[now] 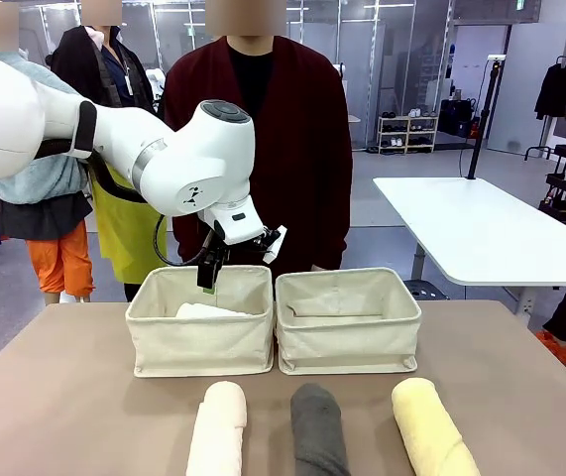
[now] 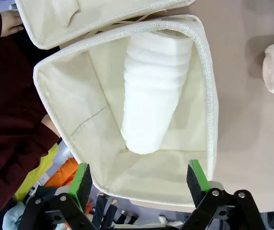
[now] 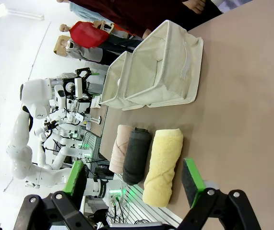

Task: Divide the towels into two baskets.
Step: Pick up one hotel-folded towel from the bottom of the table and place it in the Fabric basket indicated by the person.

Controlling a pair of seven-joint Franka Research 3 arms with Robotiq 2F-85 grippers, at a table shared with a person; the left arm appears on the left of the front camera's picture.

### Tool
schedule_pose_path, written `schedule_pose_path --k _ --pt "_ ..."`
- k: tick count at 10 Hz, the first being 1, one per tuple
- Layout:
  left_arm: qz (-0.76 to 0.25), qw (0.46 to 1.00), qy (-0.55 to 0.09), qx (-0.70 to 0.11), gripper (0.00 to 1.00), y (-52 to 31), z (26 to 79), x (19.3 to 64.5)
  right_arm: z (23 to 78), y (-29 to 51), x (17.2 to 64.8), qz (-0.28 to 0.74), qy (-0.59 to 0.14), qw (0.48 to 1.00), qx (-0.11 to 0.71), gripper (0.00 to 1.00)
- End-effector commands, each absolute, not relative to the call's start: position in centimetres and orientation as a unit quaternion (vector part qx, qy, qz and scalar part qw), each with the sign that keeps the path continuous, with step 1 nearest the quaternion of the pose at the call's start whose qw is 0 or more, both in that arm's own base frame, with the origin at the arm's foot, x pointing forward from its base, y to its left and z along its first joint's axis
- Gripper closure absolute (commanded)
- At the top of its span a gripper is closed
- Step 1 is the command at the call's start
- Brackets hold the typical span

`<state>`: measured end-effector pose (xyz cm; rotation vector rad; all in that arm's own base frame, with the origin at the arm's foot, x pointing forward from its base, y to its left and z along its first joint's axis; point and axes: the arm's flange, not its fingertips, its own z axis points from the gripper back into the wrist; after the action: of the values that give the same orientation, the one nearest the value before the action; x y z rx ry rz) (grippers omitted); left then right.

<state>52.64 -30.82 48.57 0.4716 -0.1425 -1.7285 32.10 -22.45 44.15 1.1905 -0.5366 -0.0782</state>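
Observation:
A white towel [image 1: 207,310] [image 2: 153,91] lies inside the left basket [image 1: 200,342] [image 2: 209,96]. My left gripper [image 1: 210,278] [image 2: 137,176] hangs just above that basket's far rim, open, with nothing between its green pads. The right basket [image 1: 347,342] [image 3: 168,62] stands beside it, and I see no towel in it. A cream towel [image 1: 218,426] [image 3: 120,148], a dark grey towel [image 1: 319,428] [image 3: 137,155] and a pale yellow towel [image 1: 431,426] [image 3: 163,167] lie side by side near the front edge. My right gripper [image 3: 134,177] is open, off to the side of the yellow towel and clear of it.
A person in a dark red cardigan [image 1: 263,149] stands at the far side just behind the baskets, one hand [image 2: 9,21] near the right basket's rim. A white table [image 1: 481,223] stands off to the right behind. Bare tabletop [image 1: 520,377] lies right of the baskets.

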Motion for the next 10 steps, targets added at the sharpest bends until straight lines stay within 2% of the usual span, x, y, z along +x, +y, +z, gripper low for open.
schedule_pose_path --k 1,2,6,8,9,10 --pt "-0.753 0.623 -0.062 0.205 0.05 -30.8 48.6 52.6 44.4 -22.3 31.9 -0.033 -0.252 0.791 0.556 0.0" --pt "-0.729 0.653 -0.087 0.185 0.0 -29.4 51.3 52.3 44.4 -22.3 31.9 -0.033 -0.252 0.791 0.556 0.0" --pt "-0.632 0.762 -0.137 -0.024 0.0 -17.1 58.7 47.5 44.4 -22.3 31.9 -0.033 -0.252 0.791 0.556 0.0" --pt "-0.538 0.805 -0.176 -0.181 0.0 -10.1 59.0 46.3 44.4 -22.3 31.9 -0.033 -0.252 0.791 0.556 0.0" --pt "-0.494 0.808 -0.192 -0.257 0.0 -6.3 58.3 45.6 44.4 -22.3 31.9 -0.033 -0.252 0.791 0.556 0.0" --pt "-0.449 0.806 -0.183 -0.34 0.0 -2.1 57.5 44.8 44.4 -22.3 31.9 -0.033 -0.252 0.791 0.556 0.0"
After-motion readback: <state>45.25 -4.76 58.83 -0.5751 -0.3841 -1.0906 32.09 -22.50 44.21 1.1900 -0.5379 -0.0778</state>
